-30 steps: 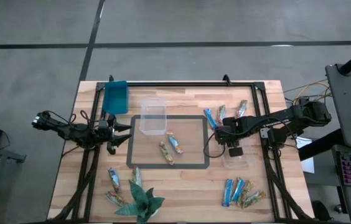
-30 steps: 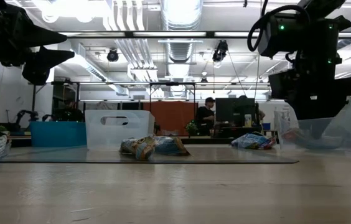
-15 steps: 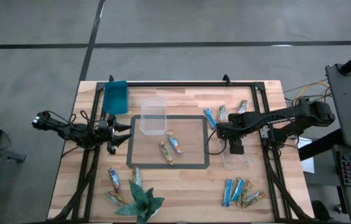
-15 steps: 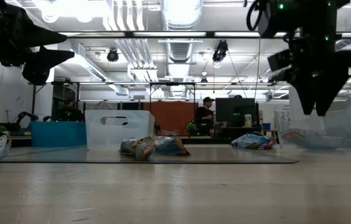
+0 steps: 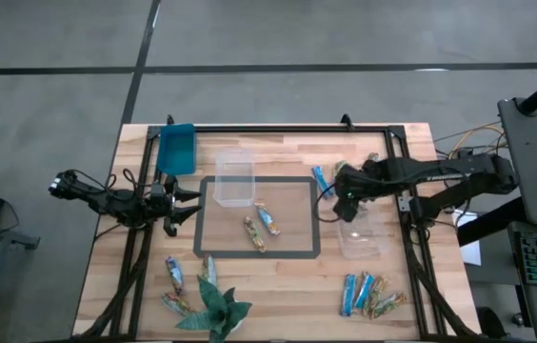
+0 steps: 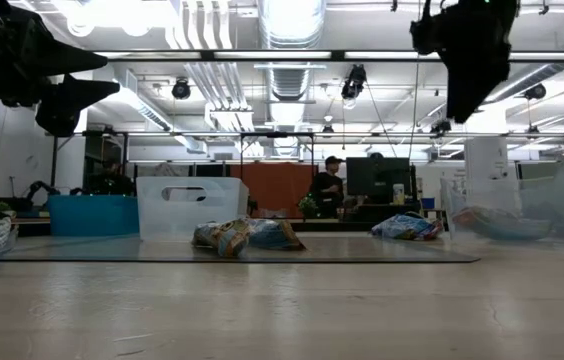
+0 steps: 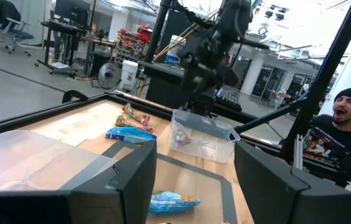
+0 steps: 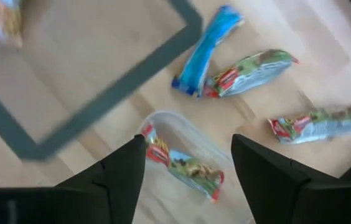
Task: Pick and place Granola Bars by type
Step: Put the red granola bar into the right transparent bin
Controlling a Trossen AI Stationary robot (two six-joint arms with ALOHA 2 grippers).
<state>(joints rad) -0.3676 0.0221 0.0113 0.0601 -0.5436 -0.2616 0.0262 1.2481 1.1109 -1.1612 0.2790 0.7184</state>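
Hovering above a clear tub (image 5: pixel 361 238) at the table's right, the right gripper (image 5: pixel 347 195) is spreading its empty fingers apart; one green-and-red granola bar (image 8: pixel 182 163) is lying inside the tub. Waiting at the left, the left gripper (image 5: pixel 185 206) is holding its fingers apart, empty.

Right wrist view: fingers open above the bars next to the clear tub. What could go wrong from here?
1. The blue bar and a green-and-red bar touch at one end, so the right gripper may grab both or drag the wrong type.
2. The clear tub sits close by. Descending fingers could nudge it and shift the bar inside.
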